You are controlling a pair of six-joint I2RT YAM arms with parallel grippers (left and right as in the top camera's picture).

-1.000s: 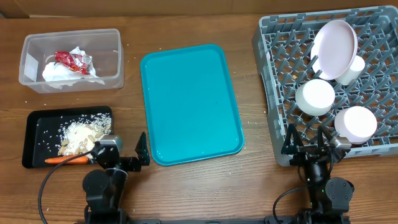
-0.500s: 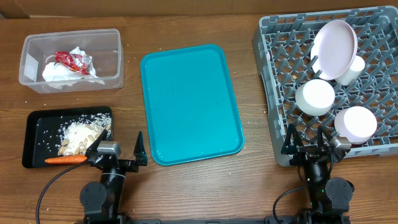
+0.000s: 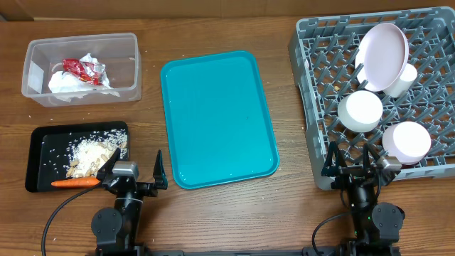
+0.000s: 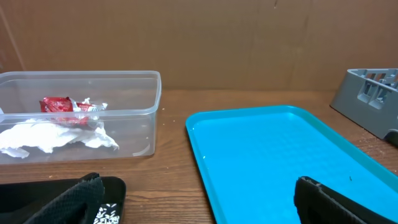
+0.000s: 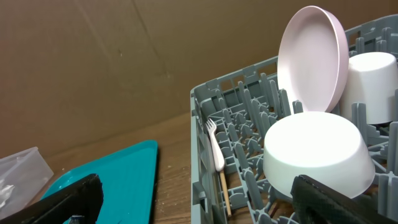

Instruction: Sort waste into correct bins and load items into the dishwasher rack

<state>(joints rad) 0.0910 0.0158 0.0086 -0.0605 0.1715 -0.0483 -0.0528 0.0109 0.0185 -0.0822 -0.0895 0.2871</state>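
Carrot (image 3: 75,183), long axis left-right, at near edge of black tray (image 3: 35,153)

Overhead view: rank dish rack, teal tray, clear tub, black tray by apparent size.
1. dish rack, largest, even though the frame edge cuts it off.
2. teal tray.
3. clear tub and black tray: near-equal footprints. The tub's raised rim sits nearer the camera, so I won't rank them.

tray (image 3: 218,117): teal, flat on table (image 3: 213,220), centre, ahead of me | table: brown wood | wall (image 4: 217,37): brown board, behind table | fork (image 5: 216,152): white head, tan handle, on my right
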